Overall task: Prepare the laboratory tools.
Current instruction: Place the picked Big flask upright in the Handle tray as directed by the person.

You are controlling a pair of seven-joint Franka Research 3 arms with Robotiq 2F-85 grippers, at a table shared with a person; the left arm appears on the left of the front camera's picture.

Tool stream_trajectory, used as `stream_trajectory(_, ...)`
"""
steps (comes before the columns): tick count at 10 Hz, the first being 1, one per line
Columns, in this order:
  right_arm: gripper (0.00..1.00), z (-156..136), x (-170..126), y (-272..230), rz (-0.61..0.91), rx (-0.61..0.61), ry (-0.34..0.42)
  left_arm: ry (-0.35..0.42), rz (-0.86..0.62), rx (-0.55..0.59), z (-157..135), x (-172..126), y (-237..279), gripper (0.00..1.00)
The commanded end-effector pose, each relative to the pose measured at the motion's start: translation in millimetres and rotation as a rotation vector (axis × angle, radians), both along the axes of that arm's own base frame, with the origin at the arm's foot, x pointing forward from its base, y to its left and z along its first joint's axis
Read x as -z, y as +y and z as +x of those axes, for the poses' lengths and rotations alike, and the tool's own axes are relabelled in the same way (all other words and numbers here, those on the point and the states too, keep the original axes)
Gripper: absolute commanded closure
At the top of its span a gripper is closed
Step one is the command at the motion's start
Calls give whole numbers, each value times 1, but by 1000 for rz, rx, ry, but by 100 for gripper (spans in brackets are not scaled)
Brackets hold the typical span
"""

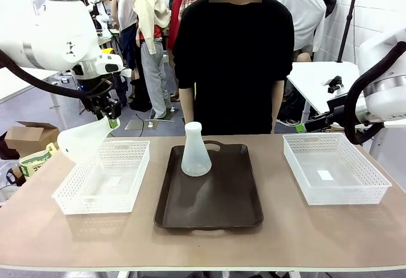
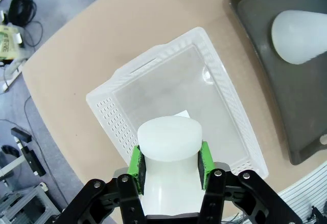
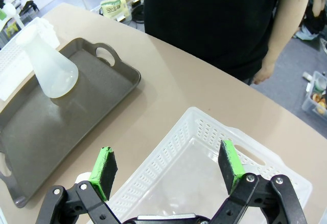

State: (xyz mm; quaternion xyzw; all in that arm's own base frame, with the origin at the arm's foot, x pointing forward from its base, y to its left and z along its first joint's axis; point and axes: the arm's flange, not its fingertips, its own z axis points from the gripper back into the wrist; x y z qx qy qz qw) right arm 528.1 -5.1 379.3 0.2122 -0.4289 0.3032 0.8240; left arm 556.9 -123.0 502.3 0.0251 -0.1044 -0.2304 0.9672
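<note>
Jaws of the left gripper (image 2: pixel 171 165) clamp a flask (image 1: pixel 84 141) above the left basket's (image 1: pixel 136 179) outer rim; right gripper (image 3: pixel 168 169) gapes over the right basket (image 3: pixel 204 132). Second flask (image 1: pixel 196 151) stands on the tray (image 1: pixel 222 208).

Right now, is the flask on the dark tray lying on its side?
No, the flask stands upright on its wide base on the tray.

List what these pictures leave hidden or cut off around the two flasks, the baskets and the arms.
- Held flask: in the left wrist view its base is hidden behind the left gripper.
- Right arm: in the front view it is cut off by the right edge.
- Right basket: the right wrist view's bottom edge crops it.
- Person's hands: behind the tray side table edge, front view.
- Standing flask: contents unreadable through frosted plastic.
</note>
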Motion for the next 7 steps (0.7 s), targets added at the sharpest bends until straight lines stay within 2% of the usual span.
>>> stream_trajectory(1,0,0,0,-1,-5,-3,2,-56,-50,24,-13,-5,7,100)
stream_trajectory(5,0,0,0,-1,-5,-3,2,-57,-53,9,-21,-5,5,100)
stream_trajectory(7,0,0,0,-1,-5,-3,2,-48,-45,3,-14,-10,1,100)
